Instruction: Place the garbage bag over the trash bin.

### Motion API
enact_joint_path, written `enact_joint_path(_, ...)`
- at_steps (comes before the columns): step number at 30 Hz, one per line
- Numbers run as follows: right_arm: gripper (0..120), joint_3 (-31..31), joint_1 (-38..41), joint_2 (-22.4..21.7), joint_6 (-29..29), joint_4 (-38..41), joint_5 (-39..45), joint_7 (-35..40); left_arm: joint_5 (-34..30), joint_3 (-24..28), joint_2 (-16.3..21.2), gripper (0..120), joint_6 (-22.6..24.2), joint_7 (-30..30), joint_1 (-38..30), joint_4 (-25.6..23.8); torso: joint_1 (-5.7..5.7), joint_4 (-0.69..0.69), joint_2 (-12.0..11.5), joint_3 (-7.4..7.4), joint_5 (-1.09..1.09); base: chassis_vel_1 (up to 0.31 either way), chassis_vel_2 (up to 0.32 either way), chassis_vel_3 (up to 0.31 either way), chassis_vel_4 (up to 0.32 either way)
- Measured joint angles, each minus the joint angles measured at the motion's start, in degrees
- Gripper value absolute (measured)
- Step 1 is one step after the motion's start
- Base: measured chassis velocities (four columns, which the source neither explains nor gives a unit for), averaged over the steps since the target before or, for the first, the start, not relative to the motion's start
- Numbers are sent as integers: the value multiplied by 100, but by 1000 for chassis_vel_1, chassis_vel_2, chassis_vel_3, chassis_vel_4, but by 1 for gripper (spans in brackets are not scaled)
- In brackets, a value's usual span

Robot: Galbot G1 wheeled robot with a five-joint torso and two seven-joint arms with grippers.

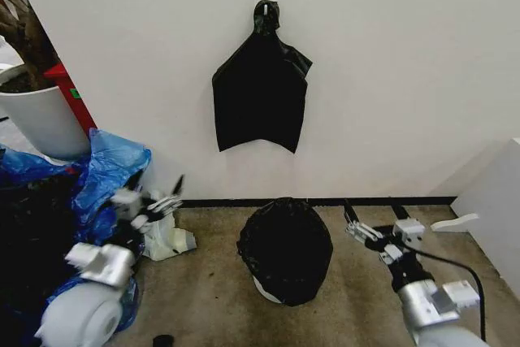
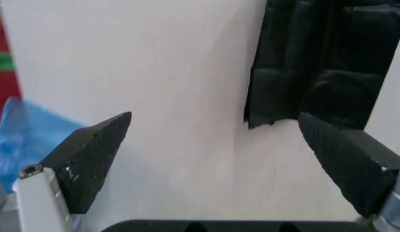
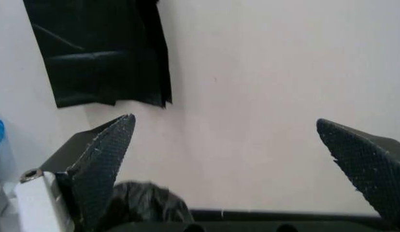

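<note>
Head view: the garbage bag, thin crinkled black plastic, shrouds the trash bin on the floor near the wall; cream rim exposed low.

Left wrist view: left pincer apart, empty.

Right wrist view: right pincer apart, empty.

Risk: the slick film may slip off if snagged.

trash bin: almost wholly hidden under the garbage bag, a pale sliver low at its left | plant pot: cut off by the left edge | left gripper: blurred | blue bags: run off the frame
</note>
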Motion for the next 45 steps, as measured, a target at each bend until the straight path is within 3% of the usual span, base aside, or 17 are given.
enact_joint_path(6, 100, 30, -548, 335, 421, 32, -46, -344, -1, -73, -593, 100, 8, 186, 770, -386, 0, -1, 1, 0, -1, 0, 0, 0, 0)
enact_joint_path(13, 100, -39, -630, 484, 505, 2, -90, -397, 185, 25, -850, 100, -78, 240, 1289, -429, 0, 1, 0, 1, 0, 0, 0, 0, 0)
enact_joint_path(45, 100, -82, -670, 420, 492, -16, -43, -348, 216, 91, -827, 100, -53, 176, 1266, -419, 0, 1, -1, 1, 0, 0, 0, 0, 0)
